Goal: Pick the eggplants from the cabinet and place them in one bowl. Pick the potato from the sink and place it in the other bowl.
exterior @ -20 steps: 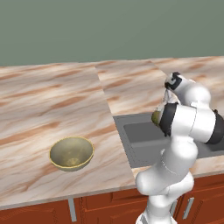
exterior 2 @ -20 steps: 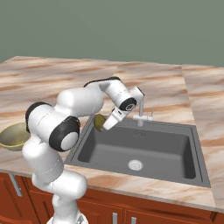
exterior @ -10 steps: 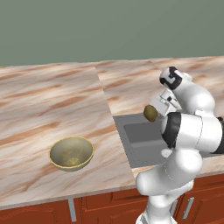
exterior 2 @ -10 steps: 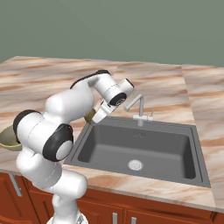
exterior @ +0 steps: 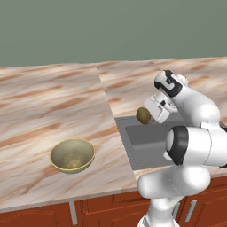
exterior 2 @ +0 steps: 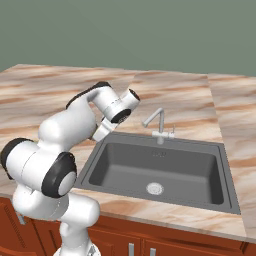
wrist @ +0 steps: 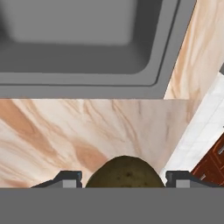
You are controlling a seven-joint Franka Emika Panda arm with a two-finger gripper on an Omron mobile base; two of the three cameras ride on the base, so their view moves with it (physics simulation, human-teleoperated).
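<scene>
Marble counter (exterior: 53, 106) running wall to wall, with the sink (exterior 2: 165, 170) set into it as the landmark. Carrying the potato (exterior: 143, 115) in the gripper (exterior: 150, 113), jaws held wide apart around it, above the counter at the sink's left edge. Showing in the hand view as an olive-brown lump (wrist: 124, 171) between the two finger tips, with marble directly beneath and the sink rim beyond. Sitting well left of the sink, toward the counter's front edge: the other bowl (exterior: 72, 154), olive-tan, upright, looking empty. Standing behind the sink: the faucet (exterior 2: 159, 125). Lying bare, the basin, apart from the drain (exterior 2: 154, 188).

Step in hand, by judgement: transporting the potato from sink to bowl, pick already done, placing not yet done. Needing next: swinging the arm further left away from the sink until the potato is hanging over the bowl's mouth, lowering close to the rim, then opening the jaws. Watching for: releasing too high and bouncing the lump off the curved wall, or clipping the rim on the way in. Eggplants and the wide wooden bowl lying outside these pictures, so no calling that part of the task.
</scene>
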